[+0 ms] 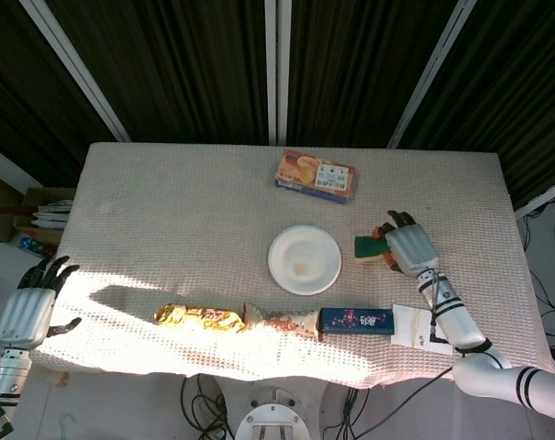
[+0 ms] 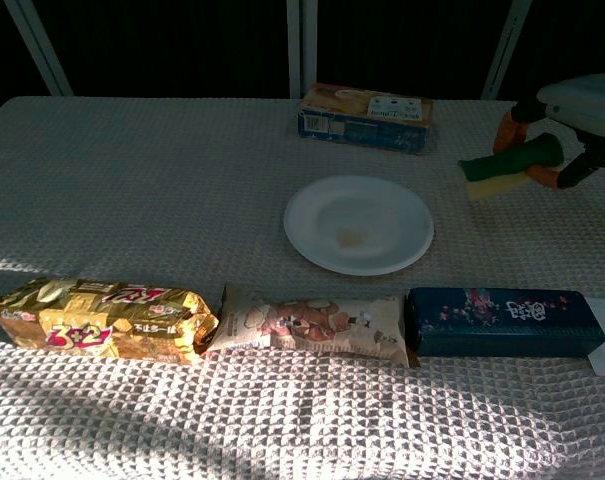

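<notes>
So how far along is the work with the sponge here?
The grasp looks done: the right hand holds the green and yellow sponge, and in the chest view the sponge is tilted with most of it off the cloth. In hand is the carry; the sponge sits right of the white plate, apart from it, and has been set down nowhere. The left hand hangs open off the table's left edge, holding nothing.

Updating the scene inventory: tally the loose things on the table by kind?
Snack packs: 2, crinkled gold packet, pale cartoon-print packet
Boxes: 2, orange-and-blue carton, long dark-blue box
Plates: 1, round white plate
Sponges: 1, green-and-yellow sponge
Total: 6
</notes>
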